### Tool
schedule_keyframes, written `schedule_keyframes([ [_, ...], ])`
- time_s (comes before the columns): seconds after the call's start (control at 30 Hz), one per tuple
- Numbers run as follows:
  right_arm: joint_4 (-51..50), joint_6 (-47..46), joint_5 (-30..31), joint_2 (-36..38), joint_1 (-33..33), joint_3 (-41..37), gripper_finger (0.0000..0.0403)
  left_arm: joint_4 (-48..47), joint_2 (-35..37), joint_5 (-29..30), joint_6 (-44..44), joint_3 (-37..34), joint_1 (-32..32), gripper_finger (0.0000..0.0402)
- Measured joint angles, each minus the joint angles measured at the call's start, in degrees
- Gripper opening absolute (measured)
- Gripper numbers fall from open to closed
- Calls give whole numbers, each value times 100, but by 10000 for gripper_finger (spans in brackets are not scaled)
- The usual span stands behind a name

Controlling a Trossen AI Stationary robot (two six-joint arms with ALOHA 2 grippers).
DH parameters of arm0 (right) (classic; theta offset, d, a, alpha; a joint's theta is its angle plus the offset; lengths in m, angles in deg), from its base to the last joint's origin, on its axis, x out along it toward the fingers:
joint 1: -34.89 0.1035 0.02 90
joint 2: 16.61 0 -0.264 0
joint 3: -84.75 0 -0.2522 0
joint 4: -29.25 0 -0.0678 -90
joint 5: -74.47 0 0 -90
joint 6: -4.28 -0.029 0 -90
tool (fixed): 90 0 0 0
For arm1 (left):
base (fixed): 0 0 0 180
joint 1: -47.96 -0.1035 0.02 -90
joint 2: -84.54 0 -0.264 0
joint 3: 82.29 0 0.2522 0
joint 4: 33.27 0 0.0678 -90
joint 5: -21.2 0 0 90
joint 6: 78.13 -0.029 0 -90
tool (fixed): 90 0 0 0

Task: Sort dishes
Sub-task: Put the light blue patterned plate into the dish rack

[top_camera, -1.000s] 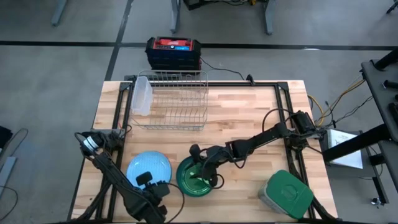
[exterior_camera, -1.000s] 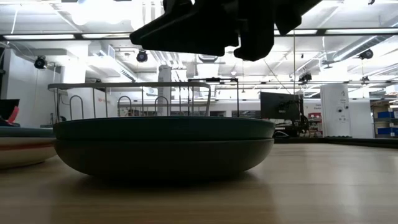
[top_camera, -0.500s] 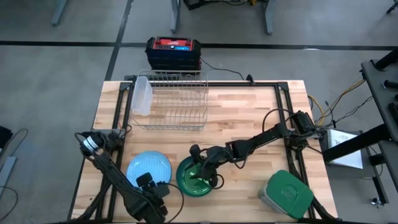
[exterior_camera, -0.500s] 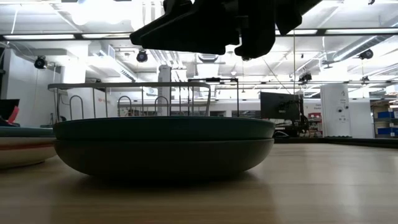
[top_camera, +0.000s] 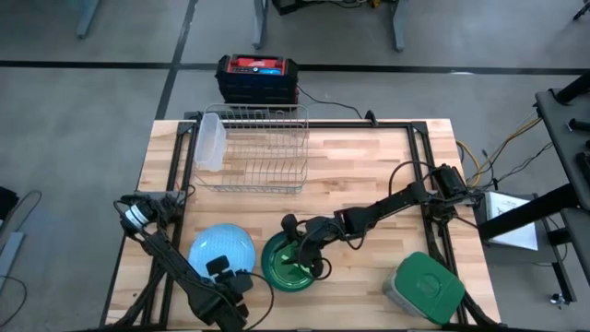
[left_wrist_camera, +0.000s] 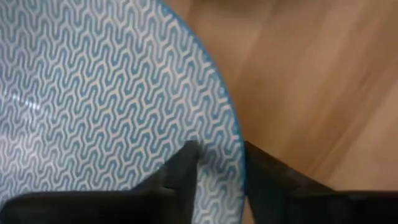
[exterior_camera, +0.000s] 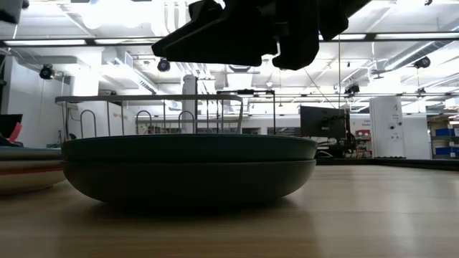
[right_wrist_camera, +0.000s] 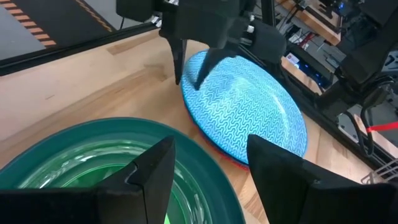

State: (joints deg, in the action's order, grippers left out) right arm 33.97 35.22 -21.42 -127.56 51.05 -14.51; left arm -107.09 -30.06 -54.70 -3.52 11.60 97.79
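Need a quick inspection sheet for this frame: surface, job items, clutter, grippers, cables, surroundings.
Surface: wooden table, dark frame rails along its edges.
Job's things: light blue plate at the front left, on top of a reddish dish; dark green bowl beside it.
Clutter: wire rack at the back; grey container with green lid front right.
Grippers: left gripper straddles the blue plate's rim, grip not confirmed; right gripper open above the green bowl.
Cables: loops by the left arm base; bundle at the right edge.
Surroundings: red and black box behind the table; no people seen.
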Motion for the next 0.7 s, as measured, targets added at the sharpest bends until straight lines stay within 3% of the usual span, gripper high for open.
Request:
schedule_keyframes([
  [0.07,-4,2,0,0,2,-1,190,44,11,31,1,33,2,30],
  [0.13,-15,2,0,0,2,1,191,74,11,-23,-2,95,-3,13],
  [0.7,79,522,-18,-82,44,1,175,73,123,-54,-130,370,-64,1],
])
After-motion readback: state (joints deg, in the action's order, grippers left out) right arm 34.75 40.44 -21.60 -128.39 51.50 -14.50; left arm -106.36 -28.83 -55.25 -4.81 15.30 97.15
